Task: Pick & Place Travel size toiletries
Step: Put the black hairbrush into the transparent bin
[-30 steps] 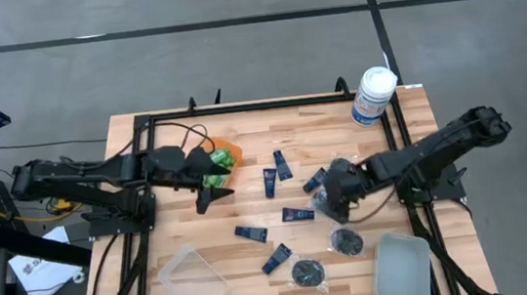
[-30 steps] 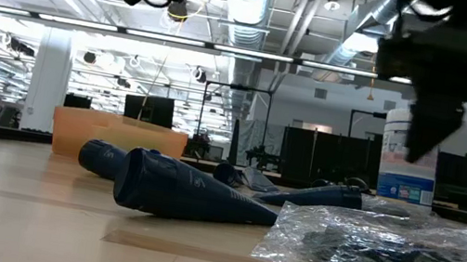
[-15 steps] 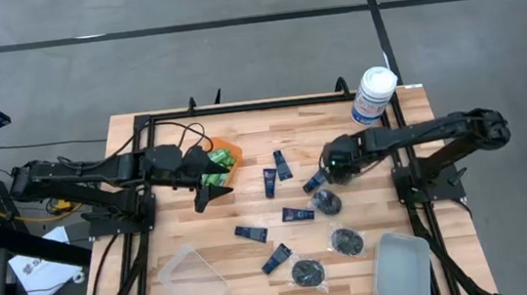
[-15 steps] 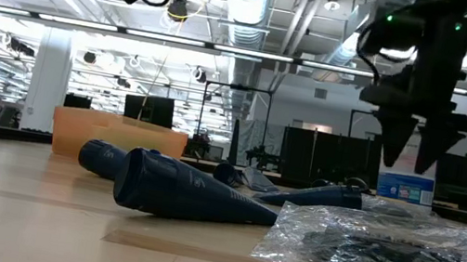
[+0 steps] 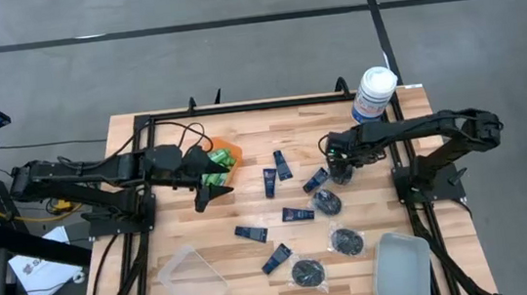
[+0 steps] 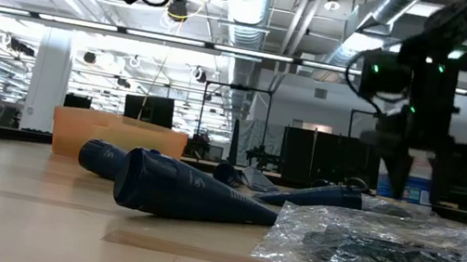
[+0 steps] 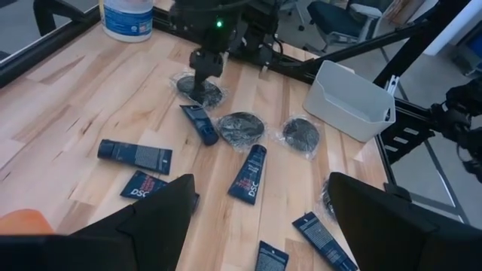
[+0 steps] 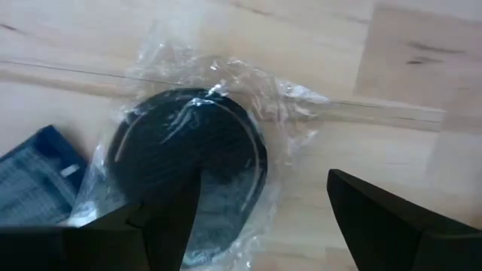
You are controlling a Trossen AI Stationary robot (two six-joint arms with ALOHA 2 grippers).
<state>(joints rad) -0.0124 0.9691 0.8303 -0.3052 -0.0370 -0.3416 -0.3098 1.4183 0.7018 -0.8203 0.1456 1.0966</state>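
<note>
Several small navy tubes (image 5: 270,181) and black round pieces in clear packets (image 5: 326,200) lie flat on the wooden table. Green bottles (image 5: 216,164) sit in an orange container at the left. My right gripper (image 5: 340,166) points down, open, just above one packet (image 8: 188,165), with one finger over it and the other off to its side. A navy tube (image 8: 30,181) lies beside that packet. My left gripper (image 5: 212,194) hangs open above the table next to the green bottles, with nothing between its fingers.
A large white canister (image 5: 373,95) with a blue label stands at the far right corner. A clear tray (image 5: 194,282) lies at the near left and a white bin (image 5: 402,268) at the near right. A black frame (image 5: 240,109) rims the table.
My right gripper has swung from over the packets in the table's right middle toward the far edge. It has sunk lower and rolled about its own axis. It now hangs over the farthest packet, still open.
</note>
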